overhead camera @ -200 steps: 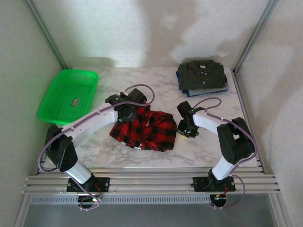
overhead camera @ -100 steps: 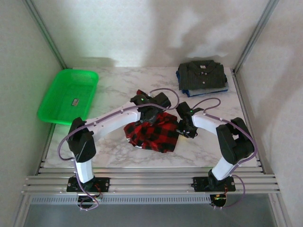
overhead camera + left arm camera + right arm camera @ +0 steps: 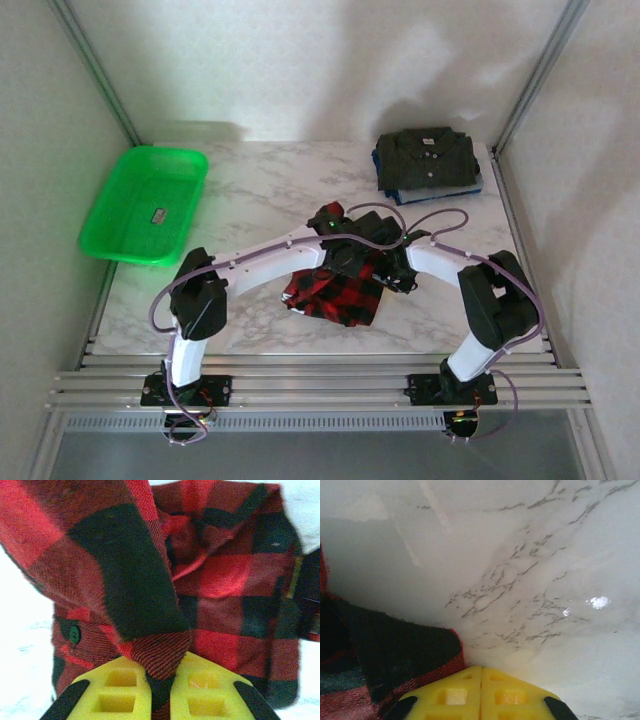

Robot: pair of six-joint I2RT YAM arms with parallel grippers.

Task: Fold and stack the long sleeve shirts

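The red-and-black plaid shirt (image 3: 335,290) lies bunched on the marble table, just left of my right arm. My left gripper (image 3: 345,252) reaches across over its far edge and is shut on a fold of the plaid cloth (image 3: 150,645), which is pinched between the yellow fingers (image 3: 112,690). My right gripper (image 3: 398,270) sits low at the shirt's right edge, fingers (image 3: 455,695) pressed together with nothing between them; the plaid hem (image 3: 385,655) lies just to its left. At the back right a folded dark grey-olive shirt (image 3: 428,158) rests on a blue garment (image 3: 445,193).
A green plastic basket (image 3: 145,200) stands at the back left. Bare marble table (image 3: 260,190) spreads between the basket and the folded stack. Metal frame posts (image 3: 535,75) rise at the rear corners, and rails run along the near edge.
My left gripper has swung to the right with the plaid cloth in it, drawing the shirt's left part over the rest into a narrower bundle. The right arm has barely moved.
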